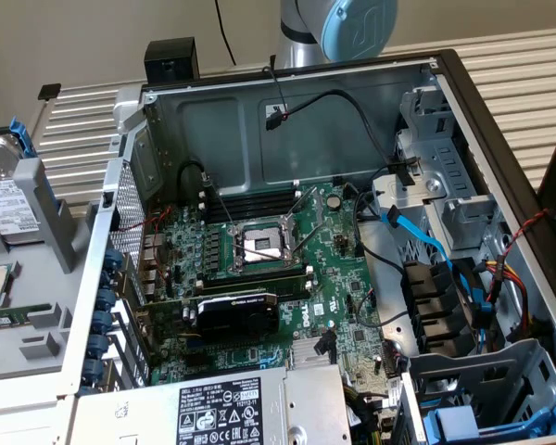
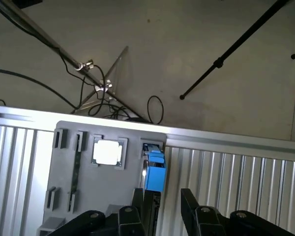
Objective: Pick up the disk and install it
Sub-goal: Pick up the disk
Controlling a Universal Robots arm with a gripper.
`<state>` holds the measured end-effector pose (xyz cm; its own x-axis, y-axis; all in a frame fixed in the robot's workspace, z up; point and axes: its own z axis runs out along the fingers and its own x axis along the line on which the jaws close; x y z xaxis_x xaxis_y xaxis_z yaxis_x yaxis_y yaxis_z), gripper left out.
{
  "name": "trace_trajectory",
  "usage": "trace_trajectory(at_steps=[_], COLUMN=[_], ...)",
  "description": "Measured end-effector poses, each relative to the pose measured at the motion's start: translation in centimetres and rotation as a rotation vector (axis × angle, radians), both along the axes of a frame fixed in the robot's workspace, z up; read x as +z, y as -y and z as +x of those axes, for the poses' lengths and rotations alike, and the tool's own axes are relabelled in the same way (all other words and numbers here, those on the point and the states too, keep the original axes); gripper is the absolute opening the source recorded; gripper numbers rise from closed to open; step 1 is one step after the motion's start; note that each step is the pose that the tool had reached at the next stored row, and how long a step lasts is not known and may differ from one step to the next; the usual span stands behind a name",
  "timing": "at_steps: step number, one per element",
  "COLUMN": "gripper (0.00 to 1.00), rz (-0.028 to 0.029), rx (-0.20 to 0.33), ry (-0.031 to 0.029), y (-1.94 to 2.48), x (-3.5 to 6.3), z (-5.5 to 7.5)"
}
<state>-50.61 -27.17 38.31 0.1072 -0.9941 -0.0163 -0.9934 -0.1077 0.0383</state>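
The disk (image 1: 2, 199) sits in a slot of the grey holder (image 1: 37, 324), at the upper left of the exterior view, beside the open computer case (image 1: 287, 120). In the wrist view the tool (image 2: 166, 196) is open. Its black fingers (image 2: 143, 204) stand apart with nothing between them, and one finger is just beside the disk's blue carrier (image 2: 155, 177).

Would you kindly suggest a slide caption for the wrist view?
Open gripper poised by the blue-framed disk standing edge-on in the grey tray, a silver processor chip seated alongside.
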Motion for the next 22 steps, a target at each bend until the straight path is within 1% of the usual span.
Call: trace_trajectory(at_steps=[1, 3, 4, 6, 7, 8, 9, 10, 12, 14, 19, 22], gripper=[0.53, 0.53, 0.60, 0.60, 0.60, 0.60, 0.60, 0.60, 0.60, 0.60, 0.60, 0.60], rz=[0.0000, -0.0006, -0.0035, -0.0107, -0.0135, -0.0148, -0.0158, -0.0166, -0.0177, -0.0179, -0.0183, -0.0184], rx=[0.000, 0.000, 0.000, -0.003, -0.004, -0.006, -0.011, -0.014, -0.019, -0.025, -0.043, -0.052], ry=[0.0000, 0.0000, 0.0000, -0.0002, -0.0001, 0.0003, 0.0025, 0.0076, 0.0163, 0.0211, 0.0238, 0.0239], y=[0.00, 0.00, 0.00, -0.05, -0.07, -0.09, -0.08, -0.09, -0.11, -0.11, -0.12, -0.12], x=[-0.02, -0.14, -0.24, -0.43, -0.53, -0.61, -0.67, -0.71, -0.84, -1.05, -1.87, -2.41], z=[0.0, 0.0, 0.0, 0.0, 0.0, 0.0, 0.0, 0.0, -0.1, -0.2, -0.3, -0.3])
